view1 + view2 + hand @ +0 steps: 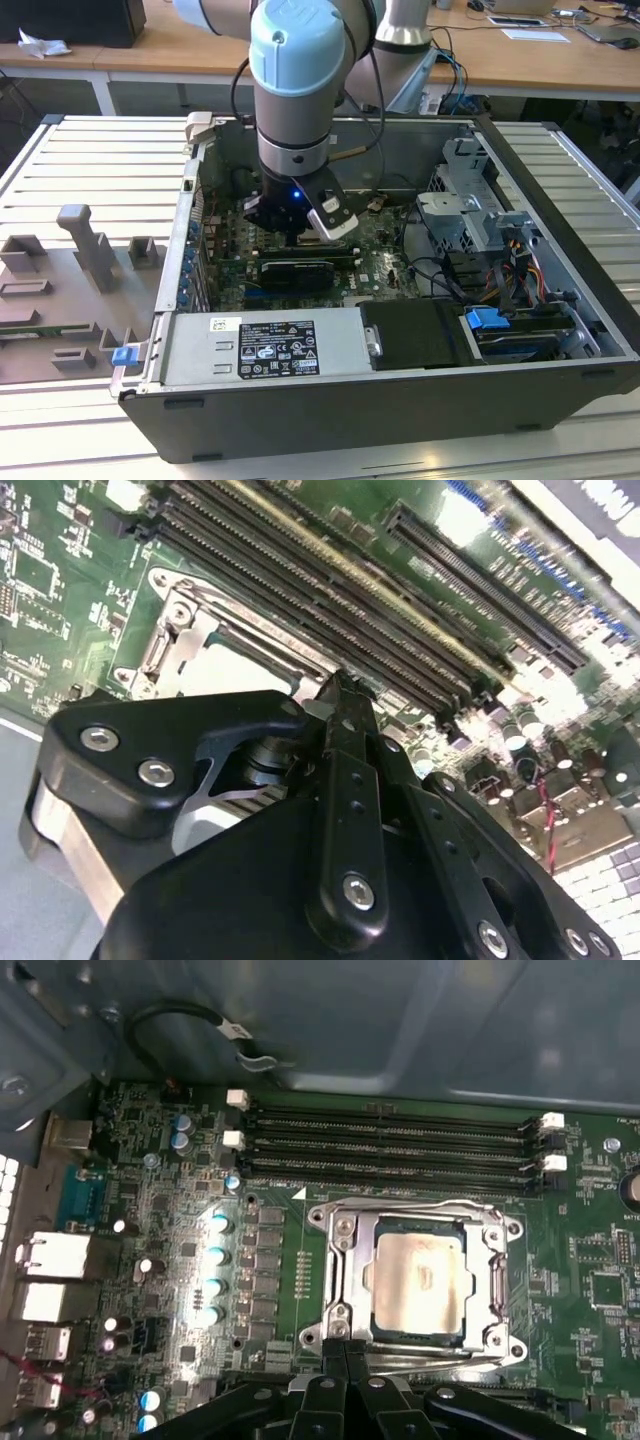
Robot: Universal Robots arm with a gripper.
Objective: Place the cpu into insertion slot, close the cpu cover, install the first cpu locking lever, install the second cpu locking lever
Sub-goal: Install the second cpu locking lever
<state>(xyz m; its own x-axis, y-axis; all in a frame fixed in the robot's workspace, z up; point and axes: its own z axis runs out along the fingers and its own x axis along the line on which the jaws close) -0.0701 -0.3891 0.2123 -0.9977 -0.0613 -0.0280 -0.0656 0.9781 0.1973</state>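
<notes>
- While the arm [300,70] reached down into the open case [400,400] in the middle of the exterior view, the gripper [300,222] stood just over the green board [380,262].
- In the first wrist view the cpu [417,1278] lay flat inside the slot [372,1290], a little right of the centre of the frame, with its pale metal top showing.
- The cover [345,1260] lay closed around the cpu, and the chip was seen through its window.
- The gripper's fingers [335,1355] were pressed together with no gap and held nothing; their tips stood at the lower edge of the cover, at its near left corner, close to or touching a thin lever [440,1360].
- Long black memory slots [390,1145] ran across the frame just above the socket.
- In the second wrist view the closed fingertips [340,695] stood beside the cover's frame [185,615], a little above the centre of the frame.
</notes>
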